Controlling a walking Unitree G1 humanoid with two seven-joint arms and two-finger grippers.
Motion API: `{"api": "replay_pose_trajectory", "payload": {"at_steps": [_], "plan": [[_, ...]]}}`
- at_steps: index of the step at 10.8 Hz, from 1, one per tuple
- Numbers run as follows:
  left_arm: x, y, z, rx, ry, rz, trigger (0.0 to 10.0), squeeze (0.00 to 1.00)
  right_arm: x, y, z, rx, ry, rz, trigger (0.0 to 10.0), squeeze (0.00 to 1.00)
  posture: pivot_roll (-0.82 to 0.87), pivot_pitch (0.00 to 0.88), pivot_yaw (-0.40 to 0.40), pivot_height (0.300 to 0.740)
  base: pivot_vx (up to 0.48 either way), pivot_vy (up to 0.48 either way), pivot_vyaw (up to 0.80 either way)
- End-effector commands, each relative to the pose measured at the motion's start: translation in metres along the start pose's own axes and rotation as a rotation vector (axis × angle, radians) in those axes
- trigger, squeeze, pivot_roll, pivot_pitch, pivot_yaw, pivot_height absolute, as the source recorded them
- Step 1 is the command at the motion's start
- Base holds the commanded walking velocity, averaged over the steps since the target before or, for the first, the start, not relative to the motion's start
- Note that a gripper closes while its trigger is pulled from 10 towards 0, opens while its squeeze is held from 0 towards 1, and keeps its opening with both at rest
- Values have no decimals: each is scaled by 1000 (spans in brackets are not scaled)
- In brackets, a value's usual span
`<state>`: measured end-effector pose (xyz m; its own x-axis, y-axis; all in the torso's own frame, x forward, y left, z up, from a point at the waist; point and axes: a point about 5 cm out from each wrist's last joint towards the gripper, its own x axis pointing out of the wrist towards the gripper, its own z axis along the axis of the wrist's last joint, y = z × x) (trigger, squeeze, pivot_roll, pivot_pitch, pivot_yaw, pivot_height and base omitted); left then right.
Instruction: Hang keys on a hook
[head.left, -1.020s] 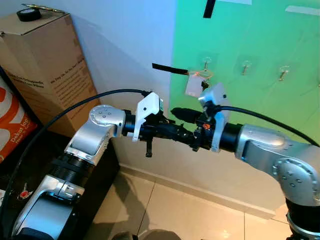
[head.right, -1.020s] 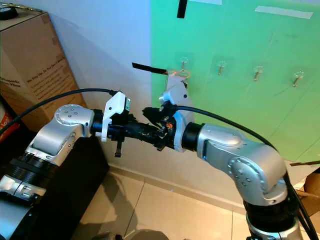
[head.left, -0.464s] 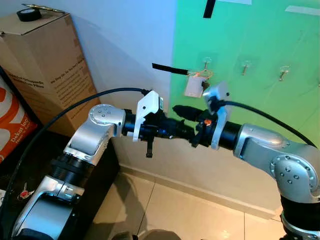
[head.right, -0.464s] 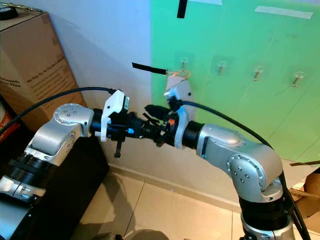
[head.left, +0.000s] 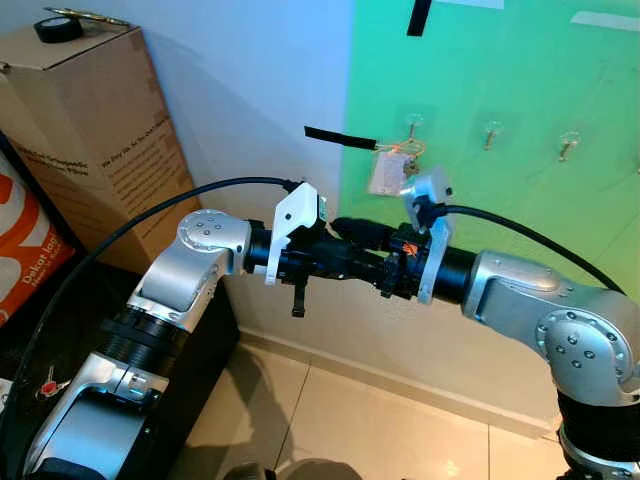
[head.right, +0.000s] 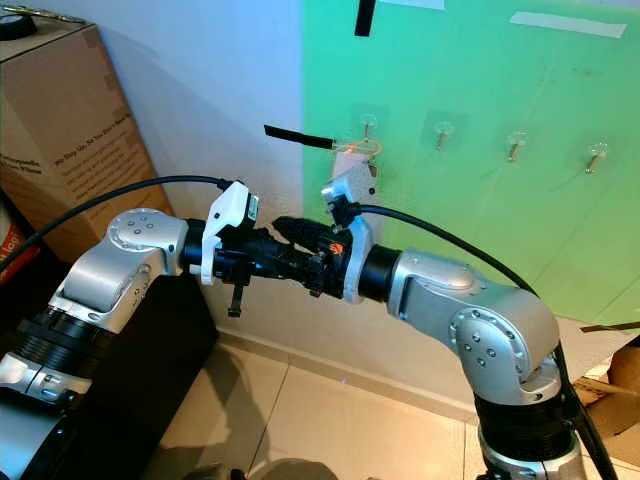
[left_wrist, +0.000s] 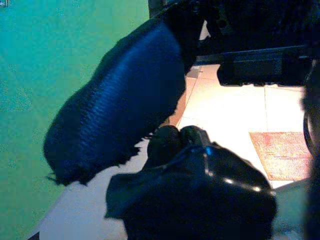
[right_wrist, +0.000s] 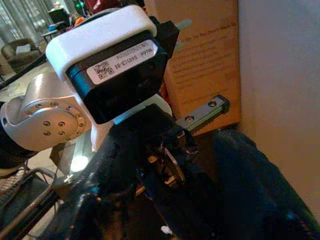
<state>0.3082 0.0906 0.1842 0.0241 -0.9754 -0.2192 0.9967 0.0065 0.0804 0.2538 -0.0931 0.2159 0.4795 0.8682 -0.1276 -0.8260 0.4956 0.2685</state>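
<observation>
Currently both arms are raised in front of the green wall panel (head.left: 500, 200), the left gripper (head.left: 350, 262) and right gripper (head.left: 365, 245) meeting tip to tip, black fingers overlapping. Cannot tell whether either gripper is spread or pressed together. Keys (head.left: 392, 165), with a white tag, hang on the leftmost hook (head.left: 411, 125), just above the right wrist. Cardboard box (head.left: 90, 130) stands at left.

keys (head.left: 388, 166) with white tag, hanging on hook (head.left: 412, 127)
</observation>
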Motion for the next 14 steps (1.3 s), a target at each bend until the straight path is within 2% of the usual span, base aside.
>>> {"api": "replay_pose_trajectory", "payload": {"at_steps": [1,14], "plan": [[-1,1,3,22,4,7,10000,0,0,4,-1,-26,11,14,0,0,-145,0,31,740,0,0,0],[-4,16,12,44,-29,100,10000,0,3,4,-4,-55,25,6,0,0,-142,0,40,740,0,0,0]]}}
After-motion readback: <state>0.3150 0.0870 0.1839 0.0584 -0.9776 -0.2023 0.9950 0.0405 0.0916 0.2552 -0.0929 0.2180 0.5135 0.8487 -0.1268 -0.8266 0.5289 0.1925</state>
